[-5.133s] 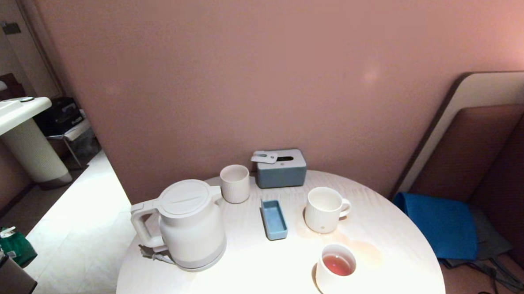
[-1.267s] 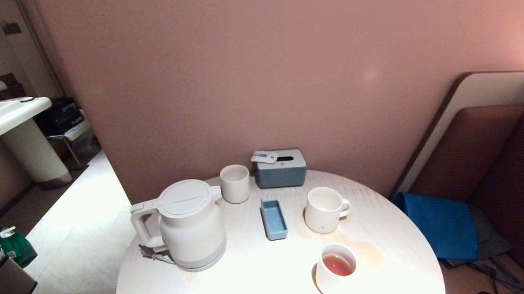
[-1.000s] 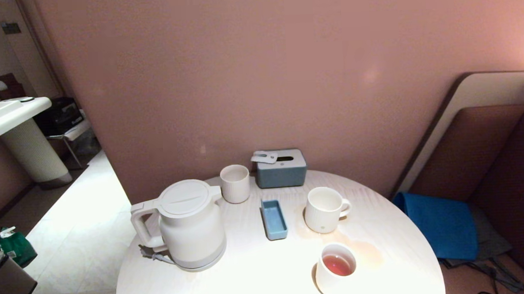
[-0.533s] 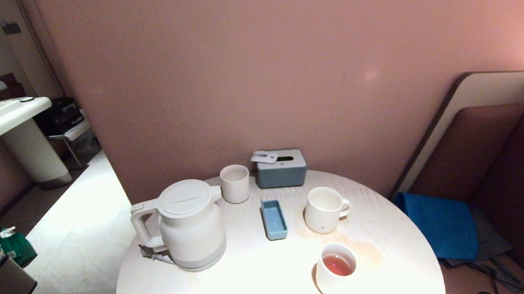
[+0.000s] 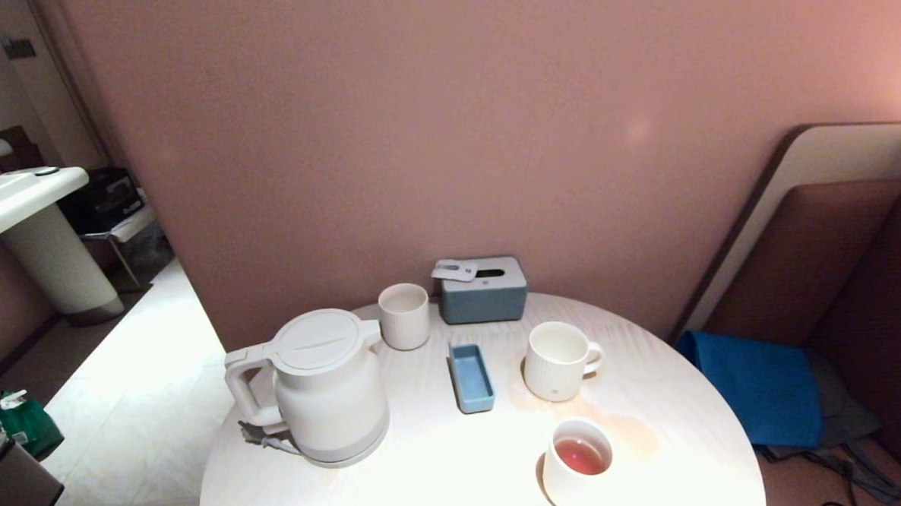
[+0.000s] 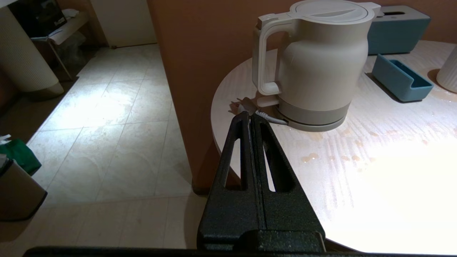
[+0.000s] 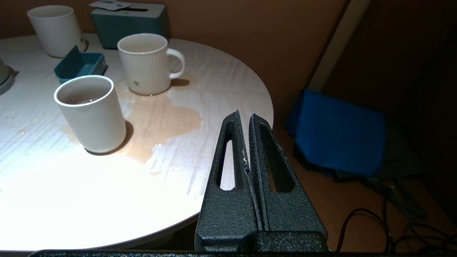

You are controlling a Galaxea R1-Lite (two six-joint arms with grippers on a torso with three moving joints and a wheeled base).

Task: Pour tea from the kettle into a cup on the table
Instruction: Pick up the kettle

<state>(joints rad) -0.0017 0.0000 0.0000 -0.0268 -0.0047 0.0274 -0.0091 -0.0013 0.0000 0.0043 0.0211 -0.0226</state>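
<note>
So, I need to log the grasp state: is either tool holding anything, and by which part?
Nothing is held. The left tool and right tool are both shut and empty.

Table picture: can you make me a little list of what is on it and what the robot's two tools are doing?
kettle: upright on the table, lid on, handle toward the robot's left
cup: ribbed mug with handle, no tea visible inside
plain cup: holds reddish tea
puddle: brownish spill between the two cups
ribbed tumbler: near the wall
blue tray: between kettle and mug
tissue box: at the far edge
left tool: shut, empty, short of the kettle
right tool: shut, empty, over the table's edge
</note>
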